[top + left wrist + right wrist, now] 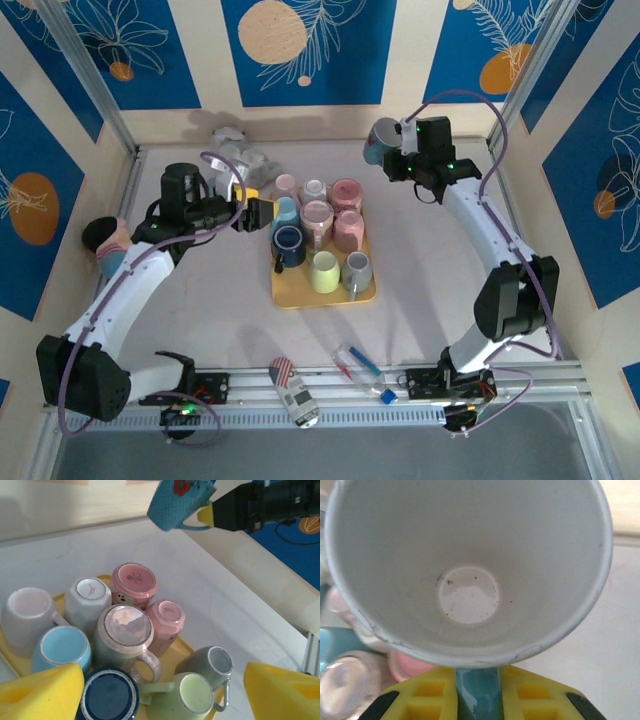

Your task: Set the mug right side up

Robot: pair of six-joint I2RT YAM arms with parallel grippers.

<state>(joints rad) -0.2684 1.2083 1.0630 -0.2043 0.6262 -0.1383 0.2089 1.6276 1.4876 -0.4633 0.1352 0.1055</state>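
Teal mug (470, 570) is held aloft a little right of the scene's centre, over bare table (420, 260), just beyond the yellow tray's far right corner. The right gripper (477, 700) pinches its handle (476, 680) between two yellow pads, the fingers pressed onto the loop from either side. The mug looks like glazed ceramic: stiff, probably weighty for a handle-only hold, slick, and likely to chip or break if dropped. The handle is a sound place to hold it, though the body may swing about so narrow a pinch, so it would be wise to rotate slowly and set it down base first. The right wrist view looks straight into the mouth and shows a white interior, dark specks on the floor and wear along the rim. It gives nothing of the outside. The left wrist view gives that: the mug (180, 502) has a blue dotted wall with a red mark, and it lies tilted, neither mouth up nor mouth down. The top view places the mug (382, 138) and the right gripper (402, 145) near the far wall. The left gripper (160, 692) hovers over the tray's left part, pads spread wide with nothing between them. Below it the other mugs (125, 630) sit bottoms up, crowded and touching.
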